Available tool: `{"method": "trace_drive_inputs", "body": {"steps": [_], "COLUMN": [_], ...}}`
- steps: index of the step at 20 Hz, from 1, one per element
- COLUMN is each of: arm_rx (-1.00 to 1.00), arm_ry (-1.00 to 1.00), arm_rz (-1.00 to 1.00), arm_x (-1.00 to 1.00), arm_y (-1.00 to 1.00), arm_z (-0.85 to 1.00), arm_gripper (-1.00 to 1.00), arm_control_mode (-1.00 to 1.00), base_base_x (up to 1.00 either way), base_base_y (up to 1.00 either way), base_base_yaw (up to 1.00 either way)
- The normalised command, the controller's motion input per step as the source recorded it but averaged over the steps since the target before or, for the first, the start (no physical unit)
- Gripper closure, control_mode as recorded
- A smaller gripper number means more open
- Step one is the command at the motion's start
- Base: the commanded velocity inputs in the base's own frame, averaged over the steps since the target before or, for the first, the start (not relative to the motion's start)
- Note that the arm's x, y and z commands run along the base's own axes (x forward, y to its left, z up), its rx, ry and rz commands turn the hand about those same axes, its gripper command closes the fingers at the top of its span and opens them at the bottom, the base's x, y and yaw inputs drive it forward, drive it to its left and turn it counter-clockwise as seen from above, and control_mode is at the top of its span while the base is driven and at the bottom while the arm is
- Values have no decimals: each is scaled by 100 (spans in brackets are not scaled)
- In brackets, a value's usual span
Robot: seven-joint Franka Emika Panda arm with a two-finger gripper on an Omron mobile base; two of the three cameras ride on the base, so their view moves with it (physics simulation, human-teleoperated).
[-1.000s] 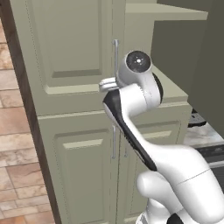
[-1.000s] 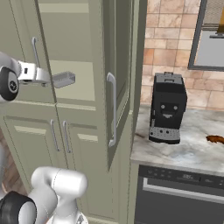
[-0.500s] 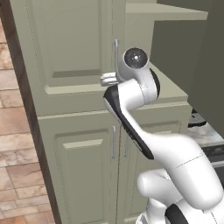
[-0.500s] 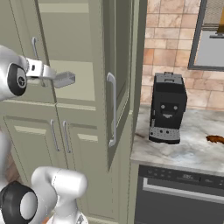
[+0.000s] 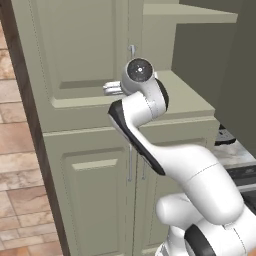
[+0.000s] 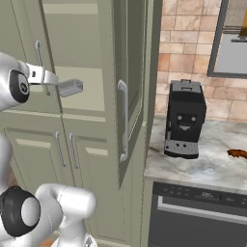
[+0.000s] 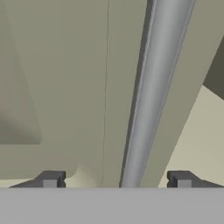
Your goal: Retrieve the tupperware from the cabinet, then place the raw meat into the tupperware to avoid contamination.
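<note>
Against the cabinet (image 6: 82, 140), the jaws stand wide open astride its left-door handle (image 7: 153, 96).

Sage-green panelled cabinet (image 5: 75, 125) cut off by top, bottom edges in left base view; white arm hides lower door handles in part. Silver bar handle (image 7: 148, 100) in hand view runs out past top edge, its ends unseen. Two-finger gripper (image 7: 116, 179): only dark fingertips (image 7: 51, 179) show above bottom band. Small reddish-brown raw meat lump (image 6: 237, 154) on marble counter, cut by right edge, too small for detail. Cabinet interior beside open upper door plainly in view.
</note>
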Motion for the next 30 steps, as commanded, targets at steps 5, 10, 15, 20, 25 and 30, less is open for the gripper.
{"method": "trace_drive_inputs", "body": {"steps": [5,10,15,20,25,30], "arm_rx": [0,0,0,0,0,5], "arm_ry": [1,1,0,0,5,11], "arm_rz": [1,5,3,1,-1,-5], "arm_x": [23,31,29,31,-2,-64], "arm_y": [0,-24,-26,-1,9,5], "arm_z": [0,0,-3,-9,-7,-24], "arm_gripper": [-100,-100,-100,100,100,100], "arm_control_mode": [-100,-100,-100,-100,-100,-100], "base_base_x": [0,0,0,0,0,0], "base_base_y": [0,0,0,0,0,0], "base_base_yaw": [0,0,0,0,0,0]}}
